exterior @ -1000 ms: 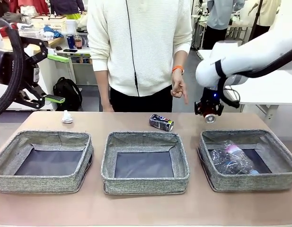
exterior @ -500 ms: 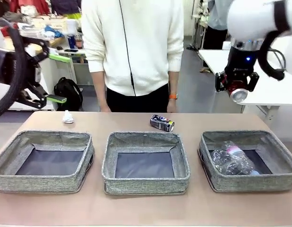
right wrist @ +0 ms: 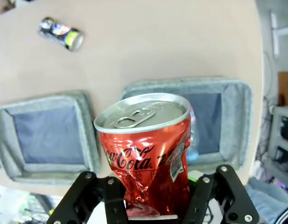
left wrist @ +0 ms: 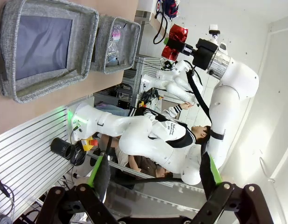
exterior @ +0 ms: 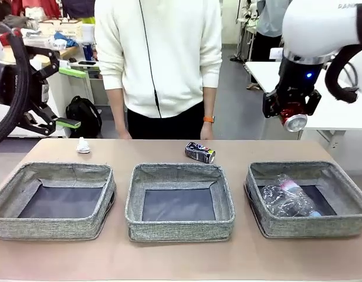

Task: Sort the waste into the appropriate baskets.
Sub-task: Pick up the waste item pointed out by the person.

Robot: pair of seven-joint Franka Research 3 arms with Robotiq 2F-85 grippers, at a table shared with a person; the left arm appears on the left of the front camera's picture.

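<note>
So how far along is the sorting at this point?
Done: the plastic bottle lies in the right basket. In hand: the robot's right hand holds the red can up in the air. Left: the dark can and the tissue, both lying on the table.

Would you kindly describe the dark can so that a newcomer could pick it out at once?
On the table, find the middle basket of three grey ones in a row. Behind its far right corner, the dark can lies on its side. Unlike the white tissue wad further left and the red can in the right gripper, it is dark with colourful print.
</note>
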